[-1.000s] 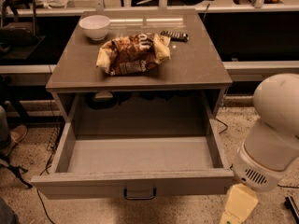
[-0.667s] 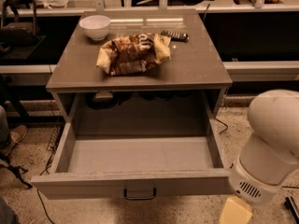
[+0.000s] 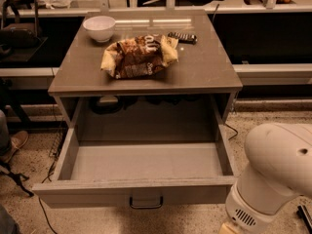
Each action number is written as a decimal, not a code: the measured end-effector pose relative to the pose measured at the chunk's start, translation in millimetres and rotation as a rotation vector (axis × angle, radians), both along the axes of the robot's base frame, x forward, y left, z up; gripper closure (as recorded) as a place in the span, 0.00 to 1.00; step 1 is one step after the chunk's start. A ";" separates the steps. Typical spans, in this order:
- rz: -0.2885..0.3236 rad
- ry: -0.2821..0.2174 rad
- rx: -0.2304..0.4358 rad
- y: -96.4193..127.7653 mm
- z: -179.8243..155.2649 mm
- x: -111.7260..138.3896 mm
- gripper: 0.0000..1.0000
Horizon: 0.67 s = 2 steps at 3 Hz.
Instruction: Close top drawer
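Observation:
The top drawer [image 3: 131, 191] is pulled far out of the grey-brown cabinet, showing its plain grey interior [image 3: 146, 162]. Its small dark bail handle [image 3: 146, 202] sits centred on the front panel. My white arm [image 3: 278, 174] fills the lower right corner, just right of the drawer's front right corner. My gripper [image 3: 226, 228] shows only as a pale yellow tip at the bottom edge, below and to the right of the drawer front. It is apart from the handle.
On the cabinet top [image 3: 209, 72] lie a white bowl [image 3: 99, 28], a crumpled brown snack bag [image 3: 139, 56] and a dark remote [image 3: 182, 37]. Cables [image 3: 48, 165] run on the floor at left. A low shelf and glass partition stand behind.
My arm has sunk lower in the right corner, and the yellow gripper tip has slid almost out of the bottom edge. The drawer has not moved.

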State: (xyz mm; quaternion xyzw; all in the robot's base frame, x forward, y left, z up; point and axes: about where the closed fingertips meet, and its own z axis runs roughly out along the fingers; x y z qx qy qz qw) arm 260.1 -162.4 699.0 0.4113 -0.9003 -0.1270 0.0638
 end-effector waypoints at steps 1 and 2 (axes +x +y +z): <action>-0.016 -0.019 0.013 17.6 -24.9 5.9 0.66; -0.041 -0.082 0.061 44.9 -39.6 33.5 0.87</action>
